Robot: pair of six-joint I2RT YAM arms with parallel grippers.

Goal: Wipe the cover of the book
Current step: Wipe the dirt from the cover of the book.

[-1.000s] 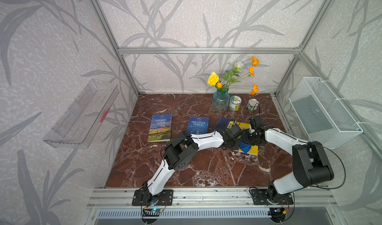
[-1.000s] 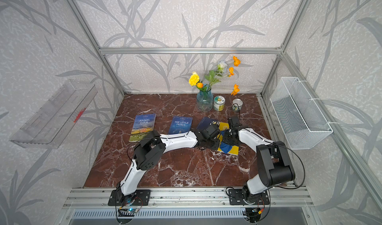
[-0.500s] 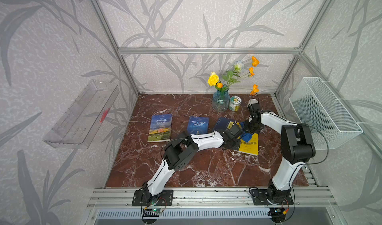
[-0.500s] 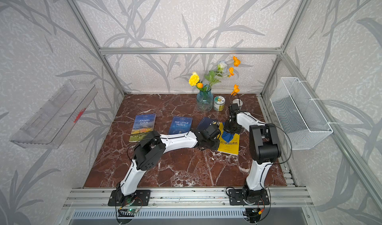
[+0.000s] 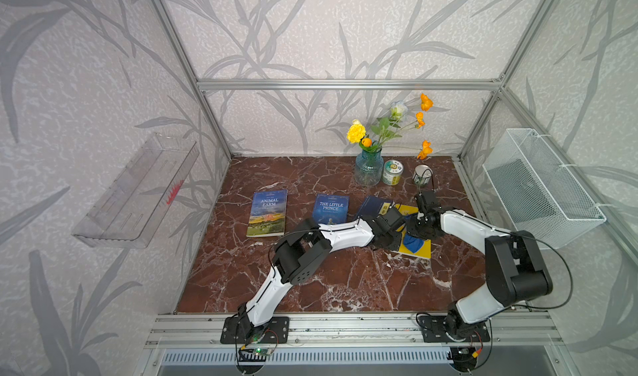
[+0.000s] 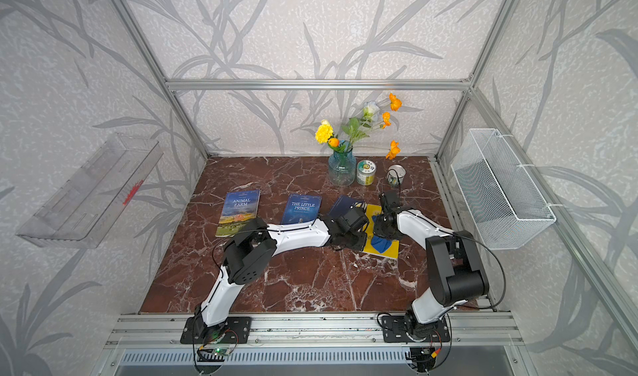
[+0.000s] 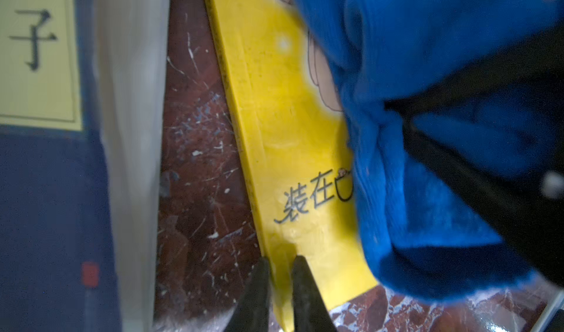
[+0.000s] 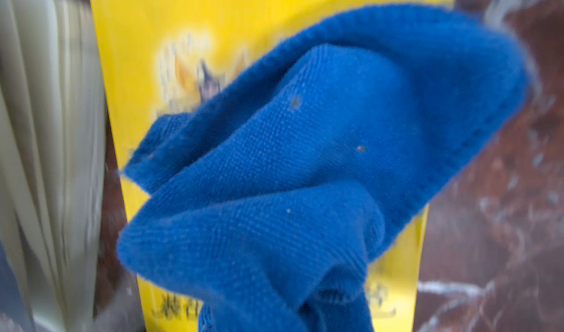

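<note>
While the right tool [image 5: 416, 234] clamps the blue cloth [image 5: 412, 243] at the near end of the yellow book [image 5: 424, 250], bare cover runs lengthwise toward the back wall. Left tool [image 7: 280, 287], jaws nearly closed, seems to pin the book's left edge to the bench [image 5: 345, 281].

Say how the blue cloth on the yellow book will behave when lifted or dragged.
The blue cloth looks floppy: it lies in soft folds, so it would probably sag and bunch when lifted. Its fuzzy weave suggests it is light and may grip rather than skid over the glossy yellow book.
</note>
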